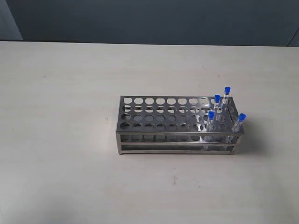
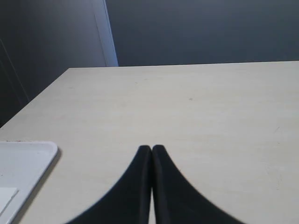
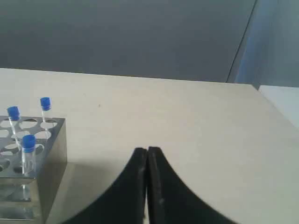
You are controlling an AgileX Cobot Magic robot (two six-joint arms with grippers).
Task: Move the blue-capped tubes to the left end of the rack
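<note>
Well, the four blue-capped tubes (image 1: 211,120) stand at the three o'clock end of the rack (image 1: 159,136), so nothing is done yet. The left pincer (image 2: 152,149) and right pincer (image 3: 147,150) are clenched, holding nothing.

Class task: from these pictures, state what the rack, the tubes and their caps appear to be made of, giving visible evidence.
The rack: probably stainless steel, shiny grey with bright reflections and punched holes. The blue-capped tubes: see-through clear bodies, plastic or glass, undecidable here. Their caps: opaque bright blue, likely plastic.
</note>
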